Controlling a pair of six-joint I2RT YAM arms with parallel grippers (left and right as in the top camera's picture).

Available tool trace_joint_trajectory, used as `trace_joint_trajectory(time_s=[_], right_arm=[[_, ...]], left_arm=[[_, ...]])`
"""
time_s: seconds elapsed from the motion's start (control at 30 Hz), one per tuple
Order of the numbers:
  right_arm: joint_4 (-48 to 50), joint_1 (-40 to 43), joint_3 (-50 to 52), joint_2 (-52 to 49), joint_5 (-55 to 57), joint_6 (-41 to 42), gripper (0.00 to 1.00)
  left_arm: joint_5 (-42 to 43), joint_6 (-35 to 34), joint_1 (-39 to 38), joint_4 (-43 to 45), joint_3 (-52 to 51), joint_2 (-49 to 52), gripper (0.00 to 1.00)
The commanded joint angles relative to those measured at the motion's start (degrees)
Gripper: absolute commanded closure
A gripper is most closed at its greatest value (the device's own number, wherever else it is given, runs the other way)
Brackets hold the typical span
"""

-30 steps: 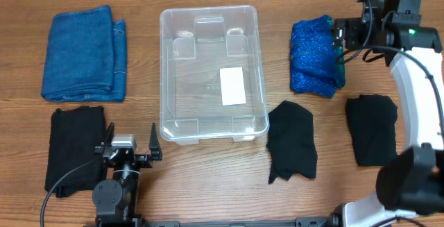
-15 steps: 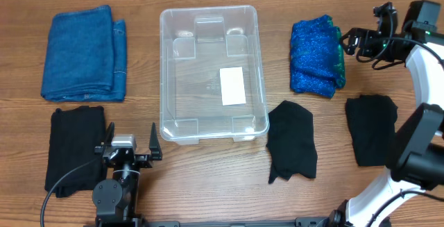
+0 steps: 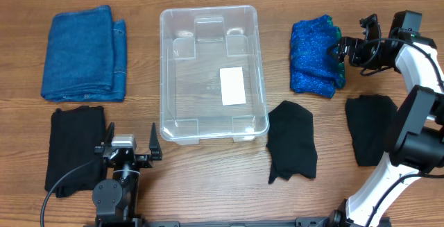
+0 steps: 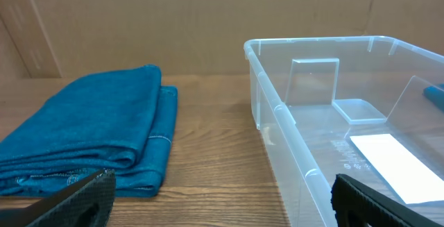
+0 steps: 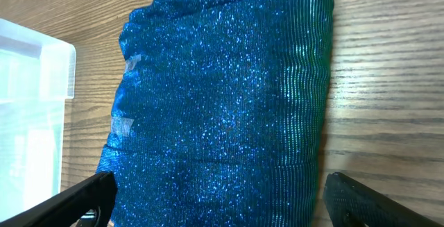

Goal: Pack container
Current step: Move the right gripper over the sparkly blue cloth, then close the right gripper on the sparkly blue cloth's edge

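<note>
At the table's right side, the right gripper [image 3: 342, 51] stands with its jaws spread fully wide at the right edge of the sparkly blue cloth [image 3: 312, 57]. It clasps nothing, and whether a finger touches the fabric I cannot tell. Near the front edge, the left gripper [image 3: 130, 141] is equally wide and empty, beside a folded black cloth [image 3: 73, 144]. The container [image 3: 164, 74] sits at the table's middle, with only its white label [image 3: 232, 86] inside.

One container [image 3: 165, 74], two blue cloths [image 3: 83, 53] [image 3: 314, 57], three black cloths [image 3: 75, 147] [image 3: 292, 149] [image 3: 372, 138]
</note>
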State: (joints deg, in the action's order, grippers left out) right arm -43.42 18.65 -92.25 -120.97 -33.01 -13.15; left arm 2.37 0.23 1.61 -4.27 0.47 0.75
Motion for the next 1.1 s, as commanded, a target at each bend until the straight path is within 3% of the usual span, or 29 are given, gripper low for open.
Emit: trace_joint_trajectory(time_s=[0.0, 0.3, 1.07], right_arm=[[1.0, 0.0, -1.1, -0.4, 1.7, -0.4, 0.00], [0.9, 0.0, -1.1, -4.1, 2.8, -0.4, 0.00], [3.0, -0.3, -1.1, -8.2, -13.4, -0.4, 0.00]], left_arm=[[0.0, 1.1, 0.3, 0.0, -0.2, -0.4, 0.00], [0.0, 1.1, 0.3, 0.0, -0.2, -0.4, 0.00], [0.0, 1.1, 0.3, 0.0, -0.2, -0.4, 0.00]])
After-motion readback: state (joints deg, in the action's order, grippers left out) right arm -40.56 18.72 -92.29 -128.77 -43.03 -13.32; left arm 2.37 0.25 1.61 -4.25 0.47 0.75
